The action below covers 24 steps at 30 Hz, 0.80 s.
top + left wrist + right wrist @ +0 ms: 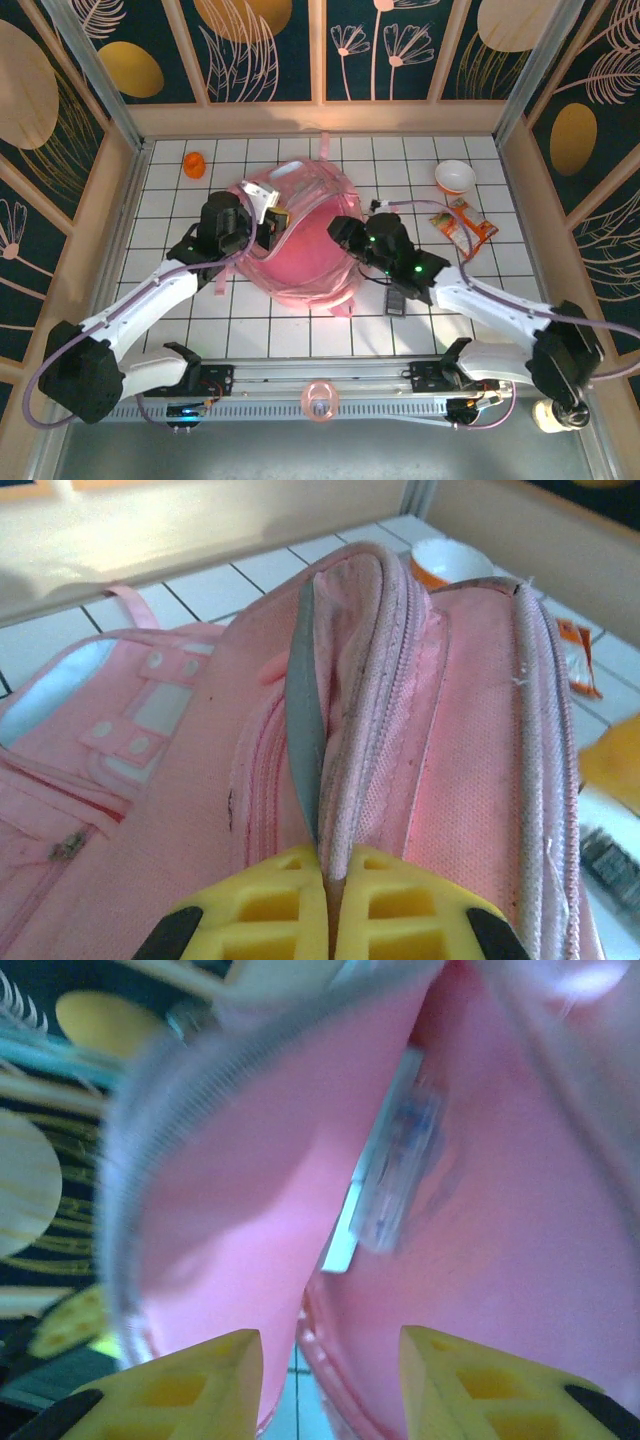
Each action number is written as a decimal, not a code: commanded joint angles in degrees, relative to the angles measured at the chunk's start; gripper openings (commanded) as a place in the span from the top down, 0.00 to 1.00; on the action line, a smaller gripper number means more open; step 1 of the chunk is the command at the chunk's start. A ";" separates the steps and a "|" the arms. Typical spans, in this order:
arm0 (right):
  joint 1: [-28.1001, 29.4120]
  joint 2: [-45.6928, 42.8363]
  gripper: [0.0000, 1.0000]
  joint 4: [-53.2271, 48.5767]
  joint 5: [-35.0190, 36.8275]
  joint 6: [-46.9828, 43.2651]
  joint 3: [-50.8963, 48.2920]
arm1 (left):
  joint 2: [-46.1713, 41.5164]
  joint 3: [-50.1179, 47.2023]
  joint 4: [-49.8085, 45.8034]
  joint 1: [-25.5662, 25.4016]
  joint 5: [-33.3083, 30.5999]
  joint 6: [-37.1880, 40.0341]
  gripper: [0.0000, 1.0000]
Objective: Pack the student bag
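The pink student bag [300,250] lay mid-table, its zip edge pinched in the closed left gripper [327,868], while the right gripper [330,1360] hung parted and empty at its mouth; packing seemed partway, with a snack packet [465,225] and white bowl [455,176] lying outside.

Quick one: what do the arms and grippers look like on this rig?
The left arm and right arm have white links, black joint housings and a lilac cable each; green lights on the right wrist. The left gripper and right gripper have yellow fingers with moulded square pockets, black behind.
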 commanded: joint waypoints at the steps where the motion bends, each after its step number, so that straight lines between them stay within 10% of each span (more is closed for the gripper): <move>1: -0.39 -4.01 0.58 -8.81 10.58 -4.84 -0.45 | 2.72 -0.17 -1.24 -0.09 5.35 7.45 0.98; 8: -0.31 -8.84 0.49 -6.01 12.29 -11.15 -1.42 | 10.71 -2.64 -2.49 -3.89 14.04 9.23 0.68; 15: -0.22 -10.06 0.43 -6.38 11.76 -21.03 0.66 | 10.50 -4.55 7.05 -3.73 12.11 -5.69 0.21; 24: -0.35 -10.98 0.37 -3.27 3.02 -50.38 3.20 | 3.32 -5.16 9.24 6.68 7.60 -26.47 0.10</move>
